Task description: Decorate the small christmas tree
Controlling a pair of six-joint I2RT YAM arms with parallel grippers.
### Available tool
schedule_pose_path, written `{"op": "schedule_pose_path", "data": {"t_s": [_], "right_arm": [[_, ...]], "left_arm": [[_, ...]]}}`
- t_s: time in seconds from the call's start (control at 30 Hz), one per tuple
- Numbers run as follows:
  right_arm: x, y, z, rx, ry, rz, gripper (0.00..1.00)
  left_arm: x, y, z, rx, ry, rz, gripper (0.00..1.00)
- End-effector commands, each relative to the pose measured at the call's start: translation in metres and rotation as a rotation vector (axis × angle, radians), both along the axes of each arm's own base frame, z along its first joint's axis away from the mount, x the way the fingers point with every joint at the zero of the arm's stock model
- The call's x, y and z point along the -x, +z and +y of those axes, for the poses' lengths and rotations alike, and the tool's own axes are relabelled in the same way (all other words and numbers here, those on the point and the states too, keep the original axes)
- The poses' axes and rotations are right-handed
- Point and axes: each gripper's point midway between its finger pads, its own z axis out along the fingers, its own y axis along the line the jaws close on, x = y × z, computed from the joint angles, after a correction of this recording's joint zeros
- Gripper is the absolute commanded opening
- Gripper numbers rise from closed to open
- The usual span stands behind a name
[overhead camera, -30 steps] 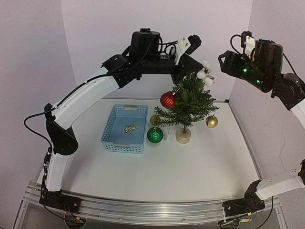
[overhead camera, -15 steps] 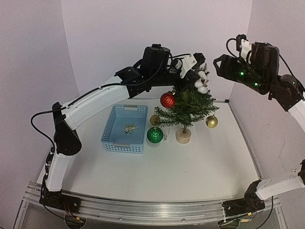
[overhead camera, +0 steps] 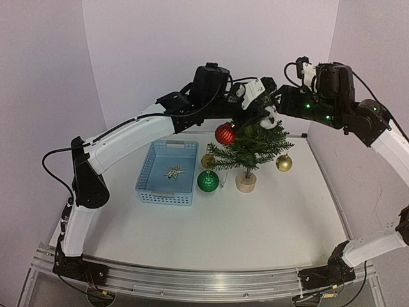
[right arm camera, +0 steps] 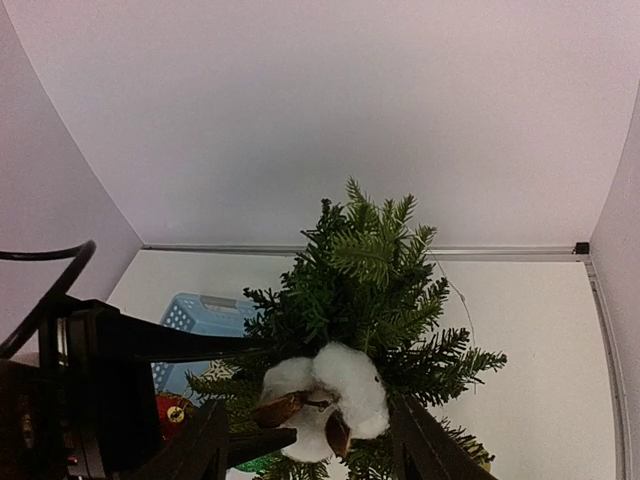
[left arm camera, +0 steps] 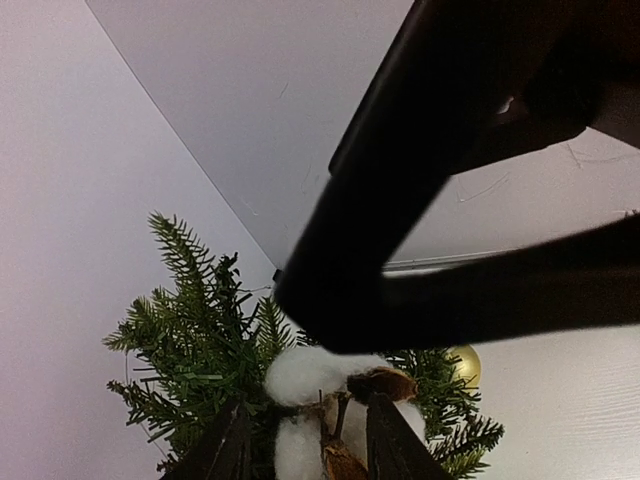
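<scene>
The small christmas tree stands on its round wooden base at mid-table. A white cotton boll ornament rests on its top. My left gripper reaches over the treetop from the left. In the left wrist view the cotton boll lies between its parted fingers, with a gap on the left side, so the gripper is open. My right gripper comes in from the right. Its jaws stand open on either side of the cotton boll, clear of it, above the tree.
A red ball hangs on the tree's left side. A green ball and two gold balls are low beside the tree. A blue basket to the left holds a gold star.
My left gripper lowered the cotton boll onto the treetop and its jaws parted. My right gripper swung left and down to the treetop, and its jaws narrowed slightly.
</scene>
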Motion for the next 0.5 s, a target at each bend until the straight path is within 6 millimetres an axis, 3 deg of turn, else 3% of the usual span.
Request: {"op": "schedule_pose_path", "data": {"t_s": [0.0, 0.13, 0.33, 0.47], "right_arm": [[-0.006, 0.003, -0.003, -0.012, -0.037, 0.010, 0.52], [-0.011, -0.005, -0.002, -0.010, -0.050, 0.035, 0.42], [-0.017, -0.010, 0.001, -0.022, -0.048, 0.062, 0.40], [-0.018, -0.006, 0.003, -0.024, -0.034, 0.058, 0.40]], "left_arm": [[0.011, 0.045, 0.012, 0.073, -0.020, -0.021, 0.42], [0.021, 0.066, 0.019, 0.105, -0.043, -0.003, 0.46], [0.035, 0.099, 0.035, 0.142, -0.065, -0.005, 0.50], [0.028, 0.104, 0.051, 0.125, -0.012, 0.008, 0.50]]}}
